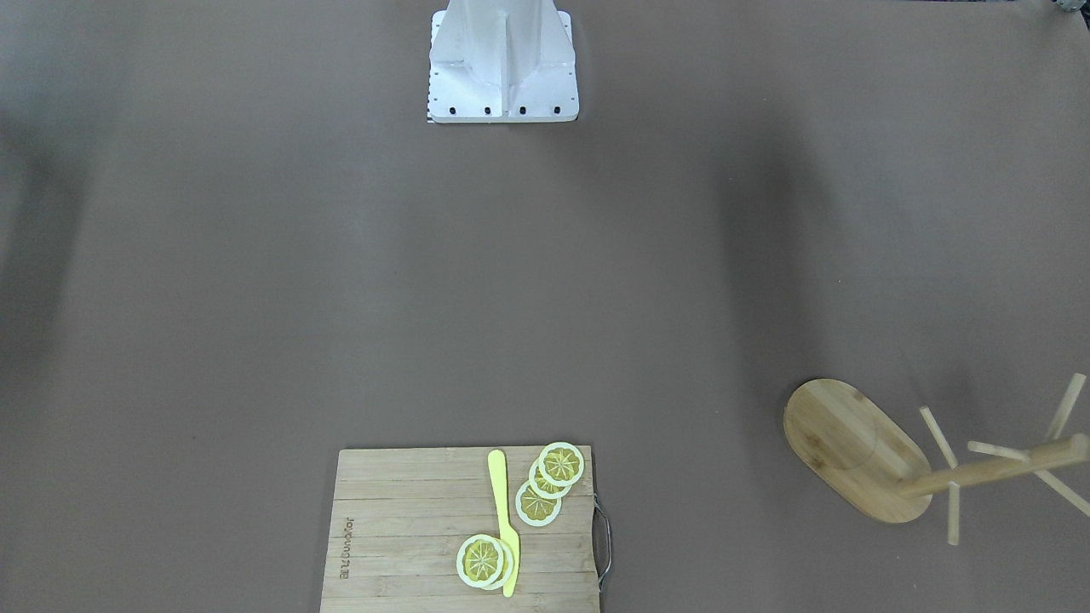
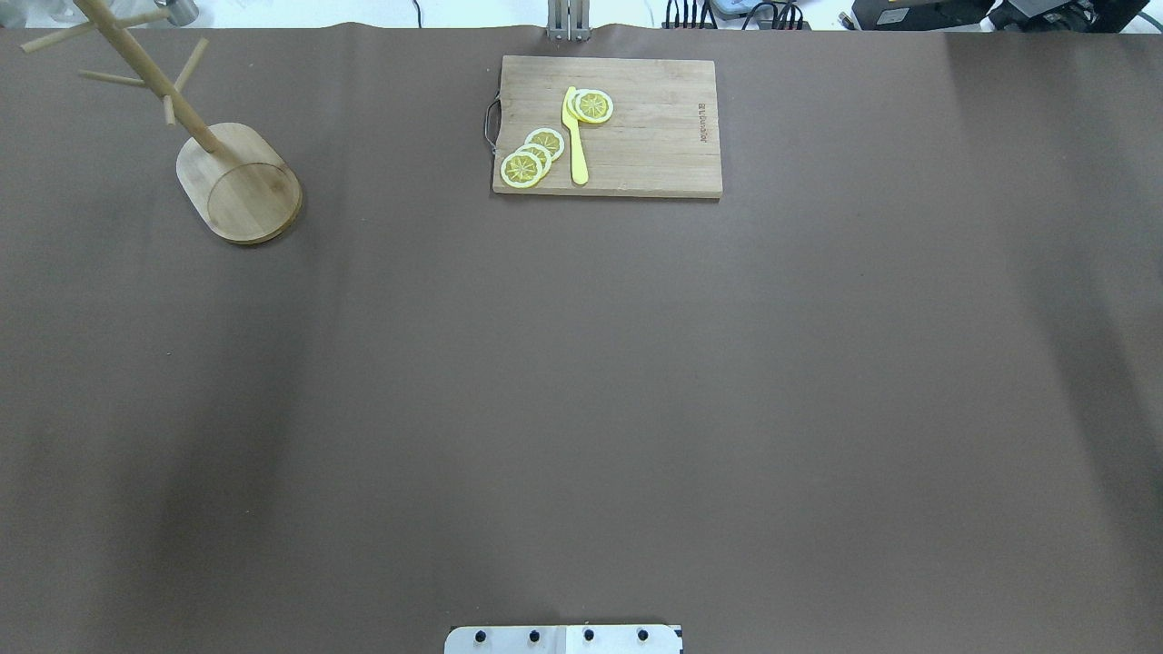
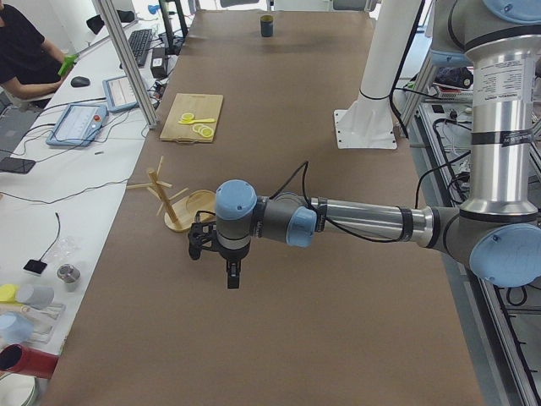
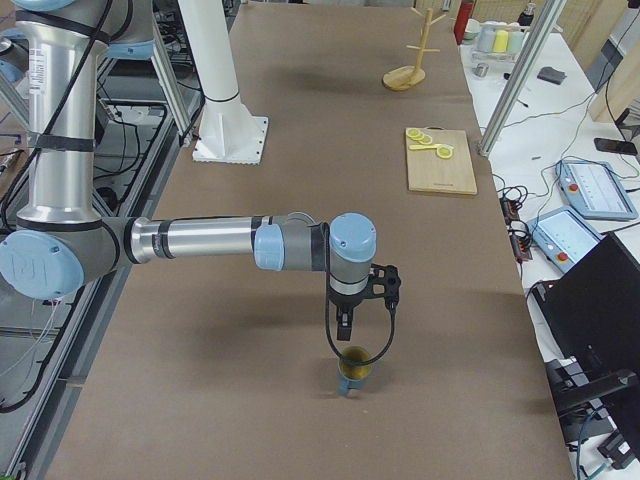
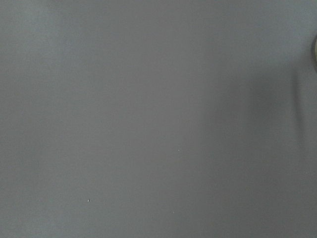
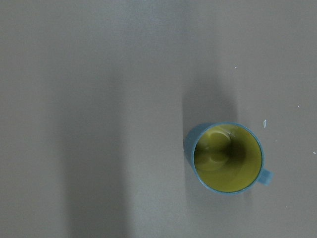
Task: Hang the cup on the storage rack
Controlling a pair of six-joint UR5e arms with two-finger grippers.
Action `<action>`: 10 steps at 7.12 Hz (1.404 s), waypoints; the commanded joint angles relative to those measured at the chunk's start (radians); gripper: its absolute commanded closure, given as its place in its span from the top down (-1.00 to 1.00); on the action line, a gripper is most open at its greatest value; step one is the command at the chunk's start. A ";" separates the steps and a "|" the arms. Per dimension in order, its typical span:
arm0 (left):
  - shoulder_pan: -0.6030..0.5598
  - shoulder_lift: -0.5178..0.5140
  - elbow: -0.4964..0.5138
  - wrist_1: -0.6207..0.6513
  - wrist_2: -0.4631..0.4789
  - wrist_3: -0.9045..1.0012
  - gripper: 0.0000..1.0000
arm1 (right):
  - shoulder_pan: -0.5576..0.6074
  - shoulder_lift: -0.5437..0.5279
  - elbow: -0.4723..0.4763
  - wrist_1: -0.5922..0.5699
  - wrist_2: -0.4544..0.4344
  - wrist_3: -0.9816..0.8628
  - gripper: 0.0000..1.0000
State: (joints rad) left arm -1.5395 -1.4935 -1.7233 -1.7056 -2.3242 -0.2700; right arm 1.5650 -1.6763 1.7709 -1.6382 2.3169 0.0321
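The cup (image 6: 228,157), teal-blue with a yellowish inside, stands upright on the brown table, its handle toward the right wrist view's lower right. In the exterior right view the cup (image 4: 353,372) sits just below my right gripper (image 4: 360,330), which hangs above it. I cannot tell whether that gripper is open or shut. The bamboo storage rack (image 2: 241,182) stands at the far left and also shows in the front view (image 1: 860,451). My left gripper (image 3: 221,266) hovers over bare table near the rack (image 3: 182,207). I cannot tell its state. The cup (image 3: 266,26) shows tiny at the far end.
A bamboo cutting board (image 2: 654,136) with lemon slices (image 2: 531,156) and a yellow knife (image 2: 576,136) lies at the far middle of the table. The robot's white base (image 1: 502,68) stands at the near edge. An operator sits beside the table (image 3: 25,51).
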 commanded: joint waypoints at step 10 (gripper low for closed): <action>-0.001 -0.017 0.051 -0.011 -0.004 0.005 0.97 | -0.002 0.020 0.013 -0.012 0.012 0.000 1.00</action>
State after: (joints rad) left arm -1.5400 -1.5095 -1.6734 -1.7141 -2.3286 -0.2672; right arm 1.5637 -1.6570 1.7837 -1.6504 2.3263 0.0322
